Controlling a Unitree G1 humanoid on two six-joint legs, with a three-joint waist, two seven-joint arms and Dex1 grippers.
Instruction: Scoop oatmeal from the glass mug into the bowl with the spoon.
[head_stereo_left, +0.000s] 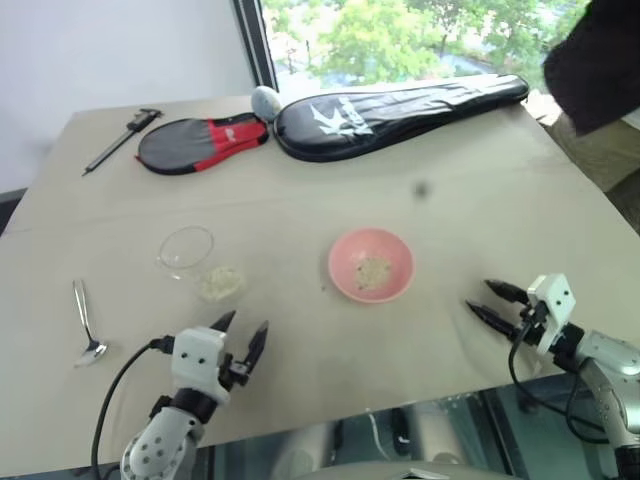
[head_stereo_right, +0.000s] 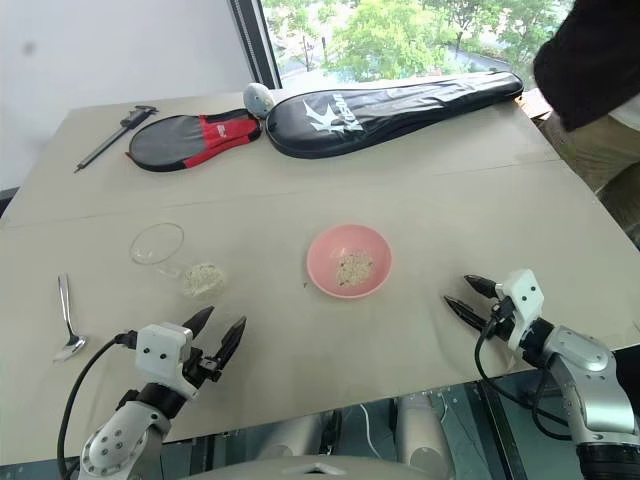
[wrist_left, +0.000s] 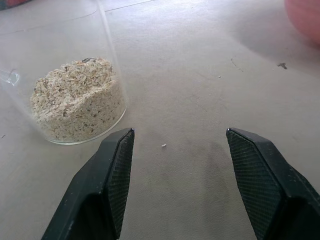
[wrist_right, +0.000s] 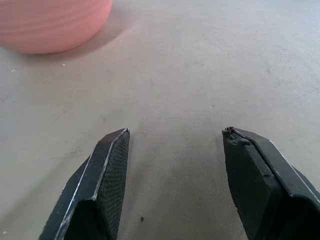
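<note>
The glass mug (head_stereo_left: 190, 255) stands left of the table's middle, with oatmeal (wrist_left: 75, 102) in its bottom. To its right sits the pink bowl (head_stereo_left: 371, 264), holding a little oatmeal (head_stereo_right: 349, 268). The spoon (head_stereo_left: 85, 325) lies flat on the table near the left edge, handle pointing away. My left gripper (head_stereo_left: 243, 335) hovers open just in front of the mug, with nothing between its fingers. My right gripper (head_stereo_left: 488, 300) is open and empty too, to the right of the bowl and pointing toward it.
Two racket bags lie along the far side, a black one (head_stereo_left: 400, 110) and a red-and-black one (head_stereo_left: 200, 142). A black caliper (head_stereo_left: 122, 138) lies at the far left. A person in dark clothing (head_stereo_left: 600, 60) stands at the far right corner. The table's front edge (head_stereo_left: 400, 405) is close under both grippers.
</note>
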